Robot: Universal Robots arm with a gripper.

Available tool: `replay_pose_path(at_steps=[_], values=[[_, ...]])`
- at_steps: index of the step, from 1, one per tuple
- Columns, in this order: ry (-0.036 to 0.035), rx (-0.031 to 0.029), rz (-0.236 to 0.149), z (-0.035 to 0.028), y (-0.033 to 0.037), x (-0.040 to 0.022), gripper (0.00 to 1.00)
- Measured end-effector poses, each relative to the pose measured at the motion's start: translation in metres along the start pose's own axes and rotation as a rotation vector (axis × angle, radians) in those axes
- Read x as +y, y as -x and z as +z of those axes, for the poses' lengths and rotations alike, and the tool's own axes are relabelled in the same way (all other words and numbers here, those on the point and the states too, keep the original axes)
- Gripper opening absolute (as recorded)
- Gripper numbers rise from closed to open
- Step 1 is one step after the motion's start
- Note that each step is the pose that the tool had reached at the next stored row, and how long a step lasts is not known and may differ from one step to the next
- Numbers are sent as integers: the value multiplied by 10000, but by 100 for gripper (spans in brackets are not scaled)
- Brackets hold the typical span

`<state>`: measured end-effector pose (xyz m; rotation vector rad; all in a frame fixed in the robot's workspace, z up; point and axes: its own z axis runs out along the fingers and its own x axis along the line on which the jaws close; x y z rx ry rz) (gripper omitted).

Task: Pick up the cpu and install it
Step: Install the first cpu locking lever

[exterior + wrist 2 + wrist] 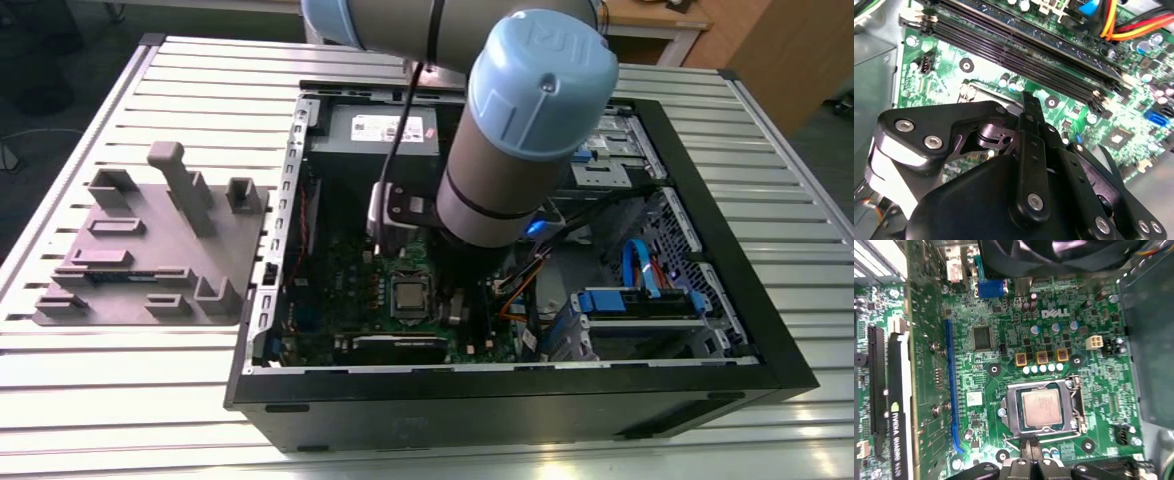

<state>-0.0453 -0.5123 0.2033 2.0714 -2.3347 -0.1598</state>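
Worktop: ribbed silvery metal worktop [120,400] carrying an open black computer case [534,420].
Cpu: small square silvery-grey cpu [1041,407], seated in the socket on the green motherboard [1004,315].
Jaws: closed together, empty, near the socket's edge.

The pincer [1030,112] takes up the near half of the picture, its black linkage studded with silver screws and a pale metal block at one side. Beyond it lies the green board [954,55], crossed on the slant by a row of long black slots [1019,47]. The pincer's tip stands over a metal socket frame [973,90], most of which it hides. Orange, yellow and red cables [1109,20] run off one corner, a small blue connector [1155,117] sits near the board's edge, and a grey metal wall [874,65] borders the board
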Motion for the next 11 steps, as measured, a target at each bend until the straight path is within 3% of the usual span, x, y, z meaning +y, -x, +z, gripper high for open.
replay_pose_path(at_steps=[4,11], values=[[1,-2,-1,-115,6,10,10],[1,-5,-3,-114,6,10,10]])
